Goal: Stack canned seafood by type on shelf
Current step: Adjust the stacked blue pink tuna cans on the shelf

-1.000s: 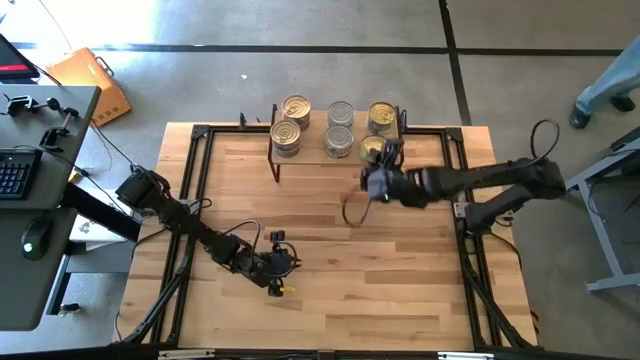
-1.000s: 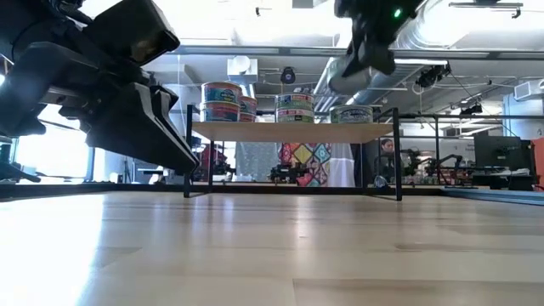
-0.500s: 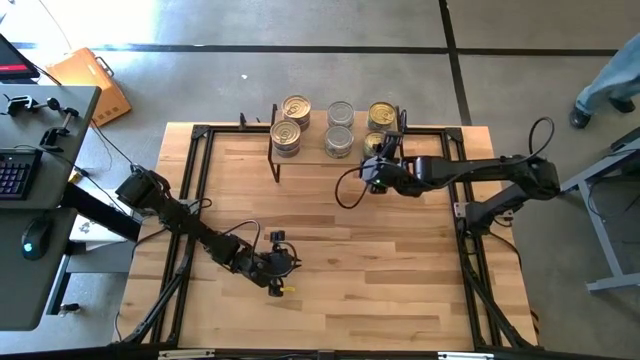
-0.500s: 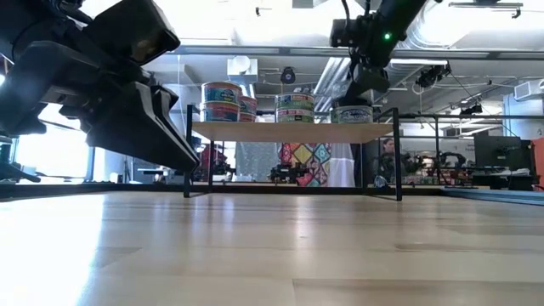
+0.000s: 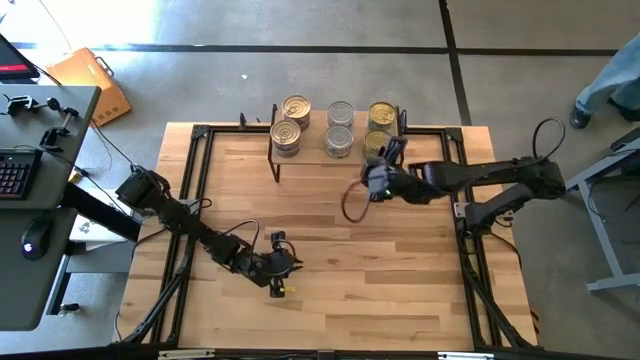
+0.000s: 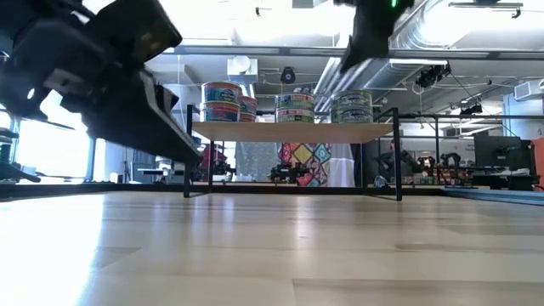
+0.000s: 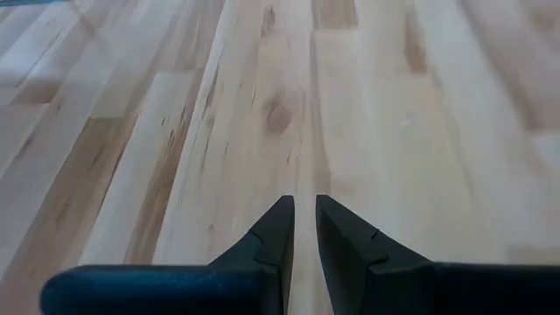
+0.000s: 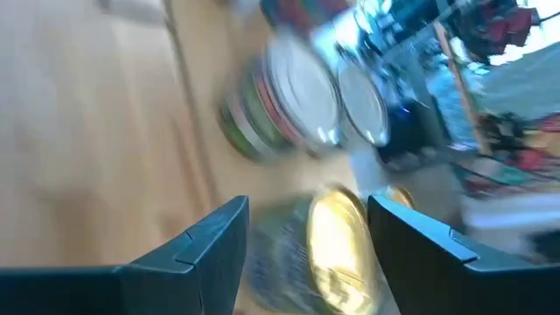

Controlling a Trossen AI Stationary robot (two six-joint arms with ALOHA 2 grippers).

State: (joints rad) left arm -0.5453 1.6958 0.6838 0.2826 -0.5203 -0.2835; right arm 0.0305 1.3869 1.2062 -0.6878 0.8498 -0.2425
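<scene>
1. The right gripper has drawn back from the shelf; half a second ago it reached in over the right-hand tins, and it now sits just in front of them, much as it did a second ago.
2. Its fingers stand wider apart than before, with nothing between them.
3. In the low view the right-hand stack of tins now stands two high and in full sight; earlier only one tin showed there, below the gripper.
4. The right arm's cable loop hangs lower over the table again.
</scene>
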